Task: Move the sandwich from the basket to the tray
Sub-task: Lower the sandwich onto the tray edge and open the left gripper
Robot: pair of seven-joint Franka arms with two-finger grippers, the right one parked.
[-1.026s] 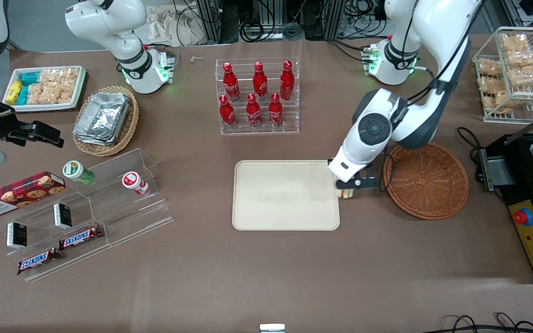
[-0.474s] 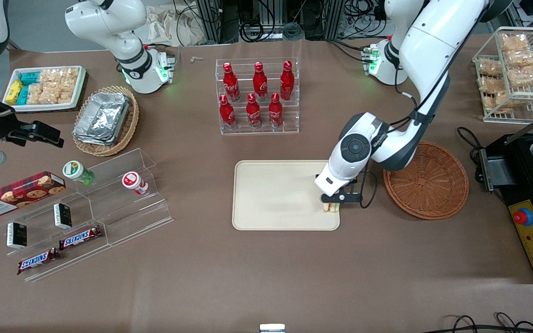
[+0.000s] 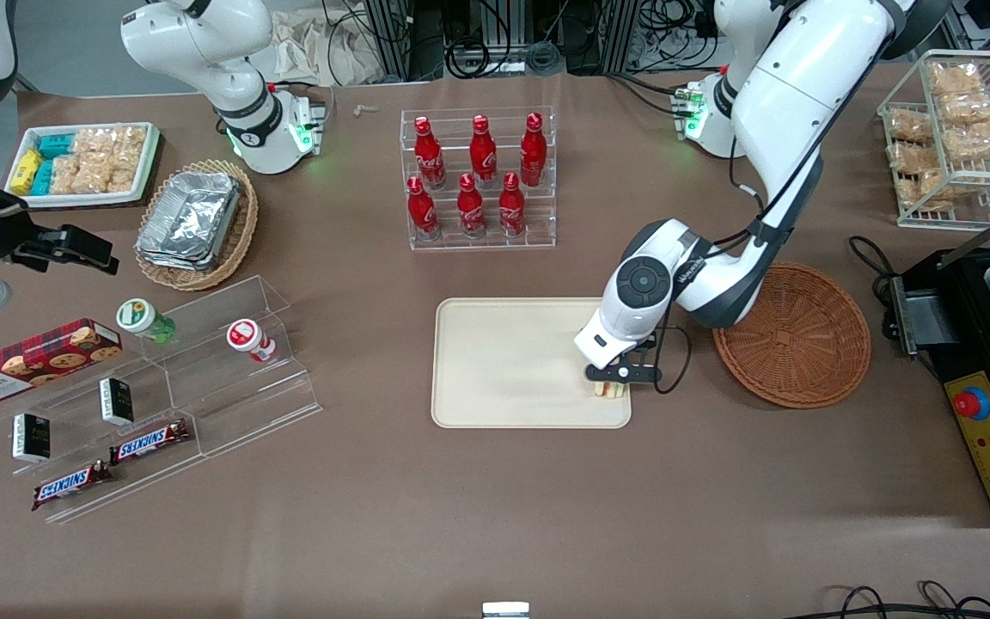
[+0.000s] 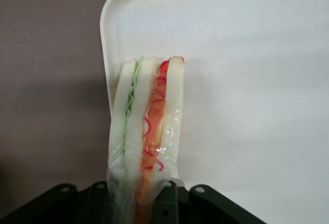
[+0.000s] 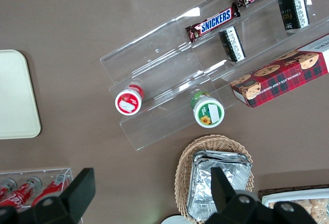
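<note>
Brown desk [image 3: 495,516] carries the tray [image 3: 504,361], over whose corner the tool [image 3: 611,385] pinches the sandwich [image 4: 146,126], likely needing lowering and release next.

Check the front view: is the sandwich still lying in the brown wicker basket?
No. The basket holds nothing, and the pincer grips the sandwich over the tray.

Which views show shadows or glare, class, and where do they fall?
Front view: the gripper, shut on the sandwich, casts a soft shadow over the tray; green lights glow at both arm bases. Left wrist view: a dark shadow lies on the tablecloth beside the sandwich. Right wrist view: glare streaks the clear shelf.
</note>
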